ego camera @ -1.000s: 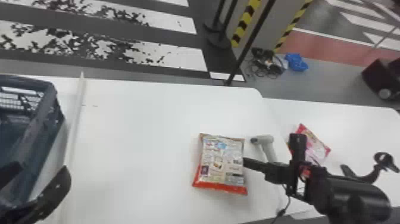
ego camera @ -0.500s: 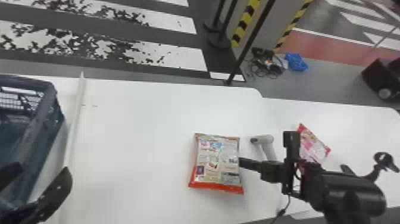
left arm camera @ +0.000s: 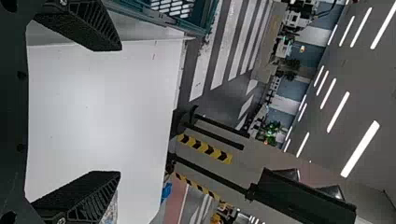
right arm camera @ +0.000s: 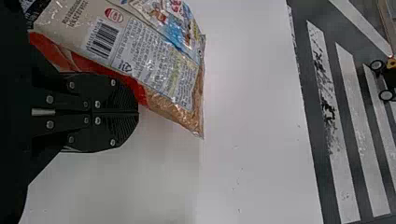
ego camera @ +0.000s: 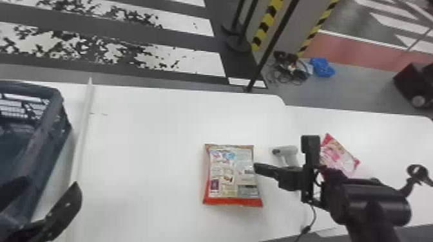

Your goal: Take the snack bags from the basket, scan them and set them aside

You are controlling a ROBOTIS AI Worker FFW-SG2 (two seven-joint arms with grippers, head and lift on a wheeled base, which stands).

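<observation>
White table, closed fingers at the bag's edge

White table [ego camera: 145,154] under everything, striped floor [ego camera: 145,61] beyond its far edge. Taking the orange-red snack bag [ego camera: 230,175] as the clock's centre, it lies flat, its printed side and barcode [right arm camera: 102,38] facing up. At its 3 o'clock edge sits the right gripper [right arm camera: 138,113], fingers pressed together with nothing between them; they overlap the bag's border, though I cannot tell how hard they bear on it.

Likeliest trouble: a sideways shove from those closed fingertips would slide or turn the bag instead of lifting it. Opening them right there could nudge it too, and a pinch might crease the glossy film and spoil a barcode reading.

Between 2 and 3 o'clock lies the scanner [ego camera: 289,153], its handle running behind the right arm. That arm stands in the way: a careless swing could knock the scanner, and a dark cable [ego camera: 313,220] near 4 o'clock might snag. Farther out at 3 o'clock rests a pink snack bag [ego camera: 338,157], apparently one set aside.

Near 9 o'clock the left gripper [left arm camera: 121,110] is spread wide and empty, close by the basket [ego camera: 59,107]; a raised white strip [ego camera: 84,125] separates basket from workspace.
</observation>
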